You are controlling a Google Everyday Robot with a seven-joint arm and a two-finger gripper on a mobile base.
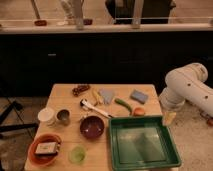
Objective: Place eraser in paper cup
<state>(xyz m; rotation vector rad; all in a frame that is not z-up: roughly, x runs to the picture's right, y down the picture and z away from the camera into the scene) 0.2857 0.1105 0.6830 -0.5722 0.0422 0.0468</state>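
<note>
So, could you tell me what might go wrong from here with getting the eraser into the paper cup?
The eraser lies inside the orange bowl, so its rim may block a clean grasp. The paper cup stands right beside the metal cup, easy to confuse or knock. The gripper, open, hangs past the right edge of the table, so the arm must cross the green tray.
</note>
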